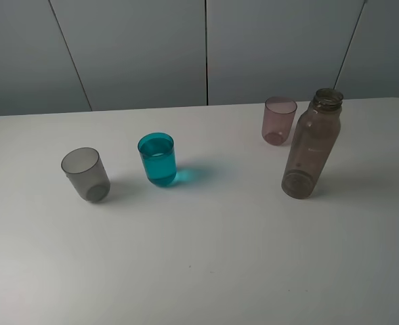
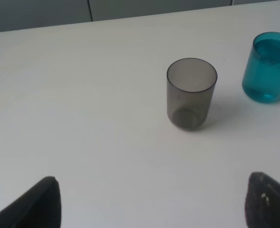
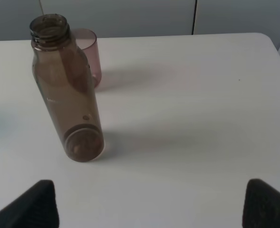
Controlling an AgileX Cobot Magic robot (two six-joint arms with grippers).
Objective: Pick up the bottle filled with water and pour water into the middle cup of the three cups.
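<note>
The tall smoky brown-grey bottle (image 1: 311,145) stands upright and uncapped at the right of the table; it also shows in the right wrist view (image 3: 68,92). The teal-blue middle cup (image 1: 158,160) holds water and also shows in the left wrist view (image 2: 268,66). The smoky grey cup (image 1: 85,174) stands to its left, also in the left wrist view (image 2: 191,93). The pale pink cup (image 1: 279,120) stands just behind the bottle, also in the right wrist view (image 3: 88,57). My left gripper (image 2: 151,204) and right gripper (image 3: 149,204) are open, empty and well short of the objects. Neither arm shows in the exterior view.
The white table (image 1: 206,257) runs back to a grey panelled wall (image 1: 206,47). Its right edge (image 3: 277,47) lies a little beyond the bottle.
</note>
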